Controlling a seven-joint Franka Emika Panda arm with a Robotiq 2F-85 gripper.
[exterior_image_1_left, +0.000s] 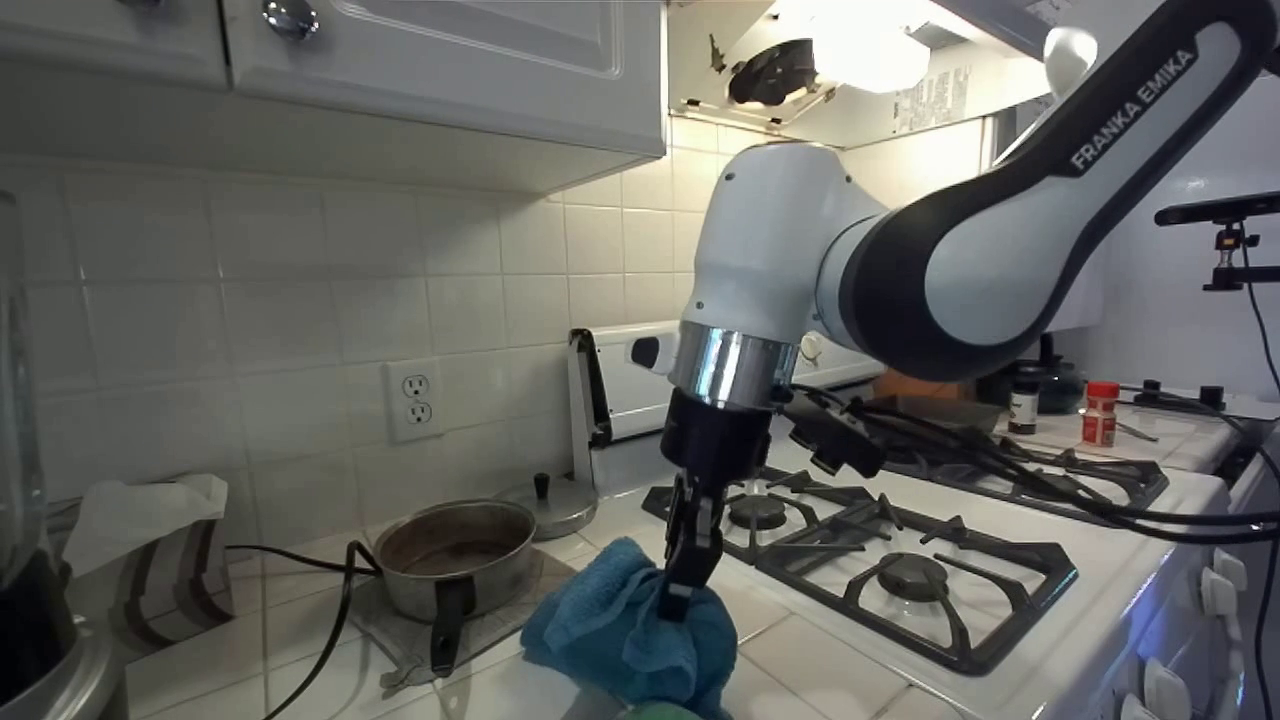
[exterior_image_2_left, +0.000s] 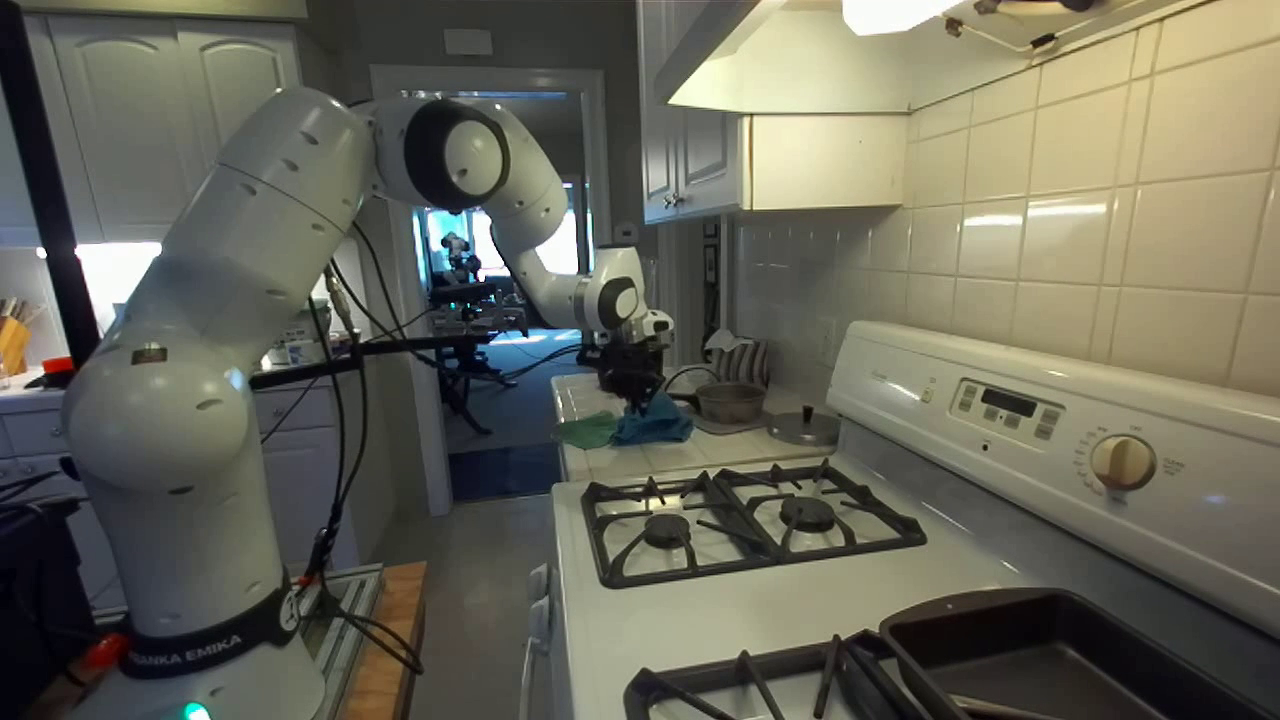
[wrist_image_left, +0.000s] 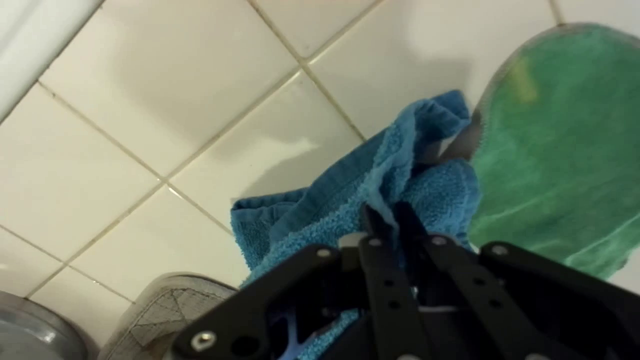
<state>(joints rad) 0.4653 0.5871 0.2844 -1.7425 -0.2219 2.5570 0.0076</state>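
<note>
Two fingers (wrist_image_left: 411, 223), nearly together, pinch blue towel (wrist_image_left: 340, 205); apparent grasp step, next move likely needs firm hold.

At the centre of the wrist view, a towel (wrist_image_left: 320, 220) is showing rough, looped, matt terry cloth; at bottom, the gripper (wrist_image_left: 389, 225) is looking matt, its metal screws (wrist_image_left: 203, 340) glinting. Upper left, smooth tiles (wrist_image_left: 200, 75) are shining. In an exterior view, lower left, a pot (exterior_image_1_left: 505, 570) is showing dull metal; lower right, a stove (exterior_image_1_left: 1130, 550) is gleaming under matt grates (exterior_image_1_left: 1030, 618).
</note>
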